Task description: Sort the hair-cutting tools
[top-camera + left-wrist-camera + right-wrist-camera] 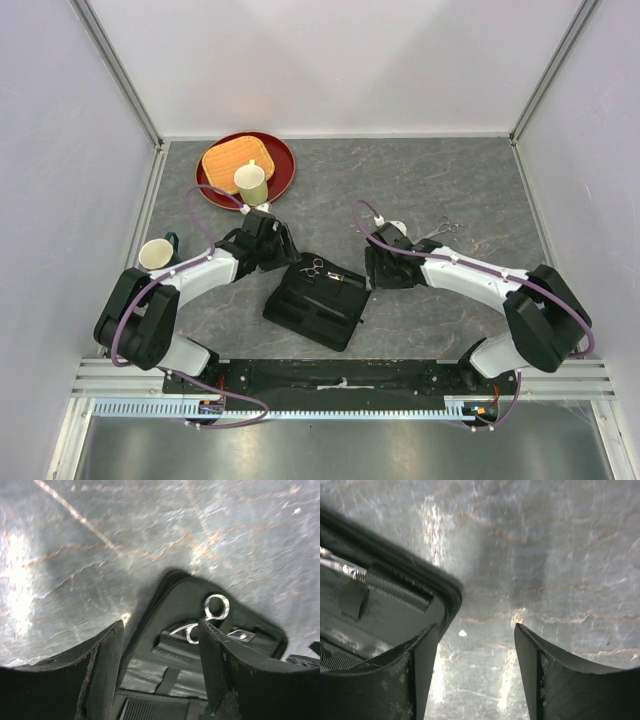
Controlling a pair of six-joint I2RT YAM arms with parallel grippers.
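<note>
The grey table [450, 180] was the biggest thing, with white walls on three sides. Lots of bare table lay in front of the right gripper [476, 627] and out to its right side. The black case [310, 318] lay open between the two grippers. Its round corner sat under the right gripper's left finger. Its far edge sat right under the left gripper [160, 625]. A red tray [285, 172] was close by the left gripper, toward the back wall. Both grippers had their fingers spread apart, with nothing between them. One pair of silver scissors [215, 607] lay in the case, just ahead of the left gripper's fingers. The other scissors [440, 228] lay on bare table behind the right gripper's wrist, apart from the case.
</note>
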